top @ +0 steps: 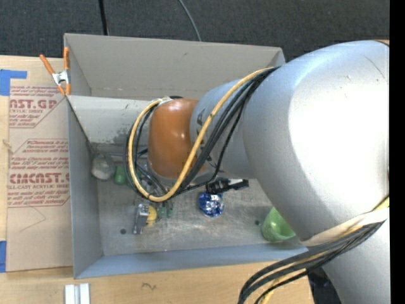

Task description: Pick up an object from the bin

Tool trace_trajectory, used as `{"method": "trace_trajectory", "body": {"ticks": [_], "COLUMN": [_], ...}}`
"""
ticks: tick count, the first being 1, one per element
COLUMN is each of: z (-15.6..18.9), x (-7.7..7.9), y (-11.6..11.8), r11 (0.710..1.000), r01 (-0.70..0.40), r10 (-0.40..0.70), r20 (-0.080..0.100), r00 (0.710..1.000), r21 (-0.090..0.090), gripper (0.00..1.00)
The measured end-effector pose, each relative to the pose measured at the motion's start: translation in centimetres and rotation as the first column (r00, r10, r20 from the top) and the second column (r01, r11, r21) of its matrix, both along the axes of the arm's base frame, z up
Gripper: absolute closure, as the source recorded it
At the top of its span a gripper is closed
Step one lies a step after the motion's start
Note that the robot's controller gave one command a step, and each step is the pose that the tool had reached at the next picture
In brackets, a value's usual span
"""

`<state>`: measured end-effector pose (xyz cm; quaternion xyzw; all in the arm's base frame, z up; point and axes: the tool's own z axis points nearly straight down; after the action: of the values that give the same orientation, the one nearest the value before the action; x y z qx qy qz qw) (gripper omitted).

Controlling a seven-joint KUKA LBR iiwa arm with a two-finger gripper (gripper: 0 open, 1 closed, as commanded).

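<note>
1. The thing closest to me is a small yellow-and-grey piece (pixel 145 215) on the floor of the bin (pixel 84 233), left of the middle and towards the near wall. Its long axis seems to run roughly from the far wall to the near one, a little tilted.
2. My end effector (pixel 149 194) hangs just above that piece in the view, tucked under my orange wrist cover (pixel 169 138). I cannot tell how far open it is, or whether it has hold of anything.
3. A small green bit (pixel 166 211) lies just to the right of the piece. Farther right is a blue-and-white ball (pixel 211 204), with a black piece (pixel 226 185) near it.
4. A pale grey lump (pixel 101 168) and a green thing (pixel 120 175) sit together by the left wall.
5. A rounded green thing (pixel 276 227) lies well apart in the near right corner, partly under my arm.
6. The floor left of the yellow-and-grey piece and nearer than it is bare, so I judge a straight descent has room.
</note>
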<state>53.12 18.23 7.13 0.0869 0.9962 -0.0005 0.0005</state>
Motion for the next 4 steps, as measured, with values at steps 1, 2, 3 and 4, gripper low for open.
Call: {"method": "trace_trajectory", "body": {"ticks": [1,2,3,4], "z": [0.2,4.0,3.9,0.3], "x": [0.0,0.5,0.4,-2.6], "y": [0.1,-0.5,-0.6,0.0], "r11": [1.0,0.986,0.986,0.996], "r01": [0.0,0.169,0.168,-0.086], "r10": [0.0,-0.169,-0.168,0.086], "r20": [0.0,0.001,0.0,0.0], "r00": [1.0,0.986,0.986,0.996], "r21": [0.004,0.003,0.002,0.001], "gripper": [1.0,1.0,0.0,0.0]}}
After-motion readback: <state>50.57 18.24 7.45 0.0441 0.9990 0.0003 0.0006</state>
